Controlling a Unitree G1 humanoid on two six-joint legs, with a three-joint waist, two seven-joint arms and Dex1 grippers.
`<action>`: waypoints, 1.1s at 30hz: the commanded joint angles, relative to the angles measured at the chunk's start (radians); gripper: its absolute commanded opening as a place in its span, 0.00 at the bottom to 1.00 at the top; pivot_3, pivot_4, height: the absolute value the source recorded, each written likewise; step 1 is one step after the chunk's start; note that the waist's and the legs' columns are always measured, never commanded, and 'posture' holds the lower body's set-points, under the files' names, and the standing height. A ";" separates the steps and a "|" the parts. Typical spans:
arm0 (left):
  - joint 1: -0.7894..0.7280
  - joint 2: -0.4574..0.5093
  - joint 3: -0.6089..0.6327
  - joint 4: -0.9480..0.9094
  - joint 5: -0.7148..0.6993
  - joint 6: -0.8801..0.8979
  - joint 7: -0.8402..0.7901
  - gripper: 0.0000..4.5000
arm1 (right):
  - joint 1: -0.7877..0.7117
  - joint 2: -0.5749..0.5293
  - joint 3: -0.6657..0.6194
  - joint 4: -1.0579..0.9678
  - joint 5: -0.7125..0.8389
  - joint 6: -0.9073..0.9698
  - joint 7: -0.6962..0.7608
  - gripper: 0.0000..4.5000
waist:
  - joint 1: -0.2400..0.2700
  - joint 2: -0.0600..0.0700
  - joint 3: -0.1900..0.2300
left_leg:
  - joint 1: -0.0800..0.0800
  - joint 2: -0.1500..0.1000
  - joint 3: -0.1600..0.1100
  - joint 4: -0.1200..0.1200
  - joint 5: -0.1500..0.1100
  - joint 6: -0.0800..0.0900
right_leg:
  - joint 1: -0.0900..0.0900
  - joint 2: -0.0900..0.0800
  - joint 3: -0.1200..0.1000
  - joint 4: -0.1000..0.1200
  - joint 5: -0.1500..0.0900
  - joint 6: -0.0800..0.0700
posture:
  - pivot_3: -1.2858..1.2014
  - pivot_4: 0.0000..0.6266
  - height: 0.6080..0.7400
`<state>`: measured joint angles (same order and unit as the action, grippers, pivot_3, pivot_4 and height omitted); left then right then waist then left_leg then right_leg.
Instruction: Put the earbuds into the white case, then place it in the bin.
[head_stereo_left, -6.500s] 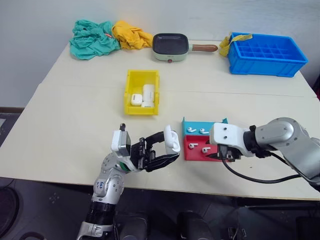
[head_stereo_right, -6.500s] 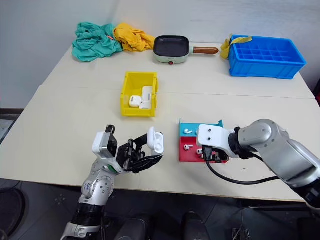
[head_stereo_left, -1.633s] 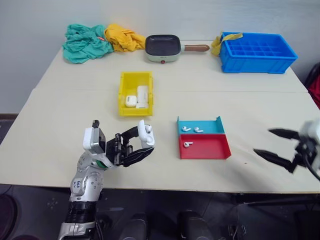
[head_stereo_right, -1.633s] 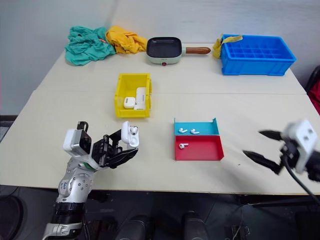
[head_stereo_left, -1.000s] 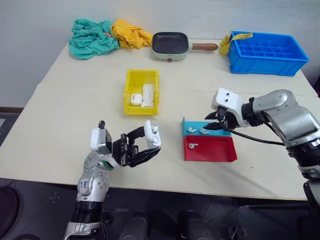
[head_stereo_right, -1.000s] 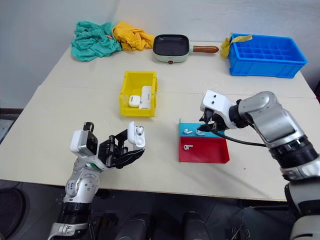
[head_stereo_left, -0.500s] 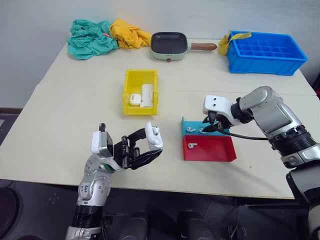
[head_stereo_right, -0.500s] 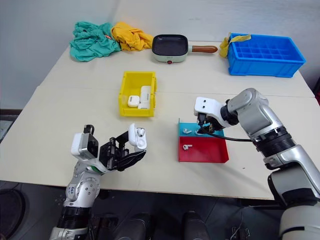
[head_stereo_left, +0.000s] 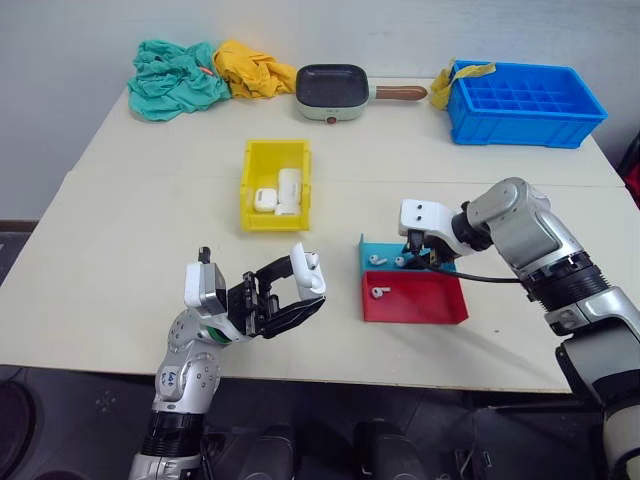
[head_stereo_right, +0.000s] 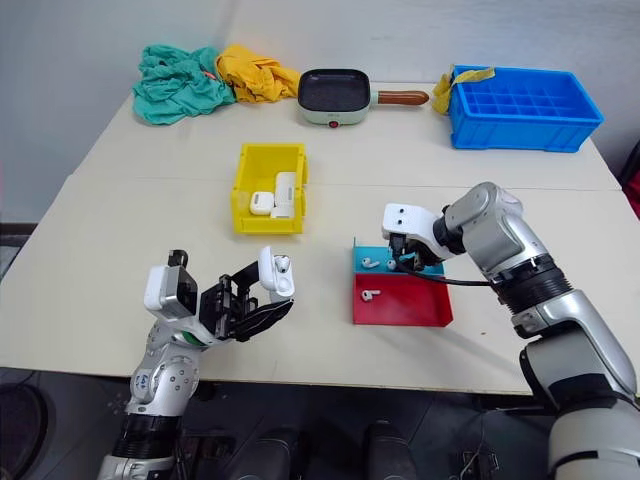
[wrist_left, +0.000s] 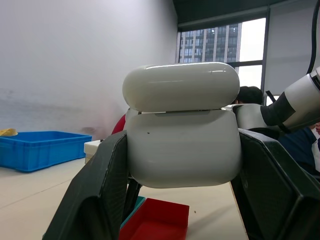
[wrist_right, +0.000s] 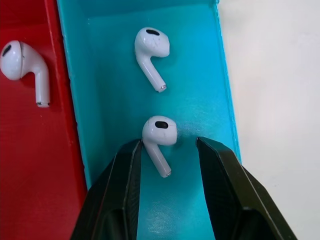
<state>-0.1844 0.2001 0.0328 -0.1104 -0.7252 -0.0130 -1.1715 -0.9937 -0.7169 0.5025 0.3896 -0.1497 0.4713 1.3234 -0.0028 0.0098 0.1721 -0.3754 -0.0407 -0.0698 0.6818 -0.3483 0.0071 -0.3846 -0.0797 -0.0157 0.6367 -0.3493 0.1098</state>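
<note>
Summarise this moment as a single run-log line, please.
left gripper: shut on white case, lid open | right gripper: open, straddling earbud in teal tray

No readable text, label, brand, number or sign on anything in view.

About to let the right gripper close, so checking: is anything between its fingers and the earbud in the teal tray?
Nothing visible. The right gripper is open, its fingers flanking the earbud on the teal tray floor.
</note>
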 joint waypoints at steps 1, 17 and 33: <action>0.004 0.007 0.012 -0.043 -0.009 -0.012 0.001 0.62 | -0.009 0.012 -0.013 0.001 -0.011 -0.011 0.009 0.39 | 0.000 0.000 0.000 | 0.000 0.000 0.000 0.000 0.000 0.000 | 0.000 0.000 0.000 0.000 0.000 0.000 | 0.52 0.24 1.00; -0.003 0.015 0.012 -0.039 -0.010 -0.010 0.002 0.62 | 0.005 0.019 -0.011 0.008 -0.036 -0.027 0.017 0.39 | 0.000 0.000 0.000 | 0.000 0.000 0.000 0.000 0.000 0.000 | 0.000 0.000 0.000 0.001 0.000 0.000 | 0.52 0.24 1.00; -0.003 0.009 0.011 -0.034 -0.007 -0.018 0.002 0.62 | 0.010 0.020 -0.021 -0.014 -0.036 -0.026 0.038 0.09 | 0.000 0.000 0.000 | 0.000 0.000 0.000 0.001 0.000 0.000 | 0.000 0.000 0.000 0.001 0.000 0.000 | 0.52 0.24 1.00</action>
<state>-0.1850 0.2104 0.0374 -0.1103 -0.7257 -0.0138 -1.1684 -0.9939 -0.6930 0.4946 0.3919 -0.1811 0.4402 1.3501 -0.0031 0.0098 0.1721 -0.3753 -0.0407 -0.0698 0.6826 -0.3483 0.0069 -0.3847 -0.0798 -0.0155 0.6374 -0.3493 0.1098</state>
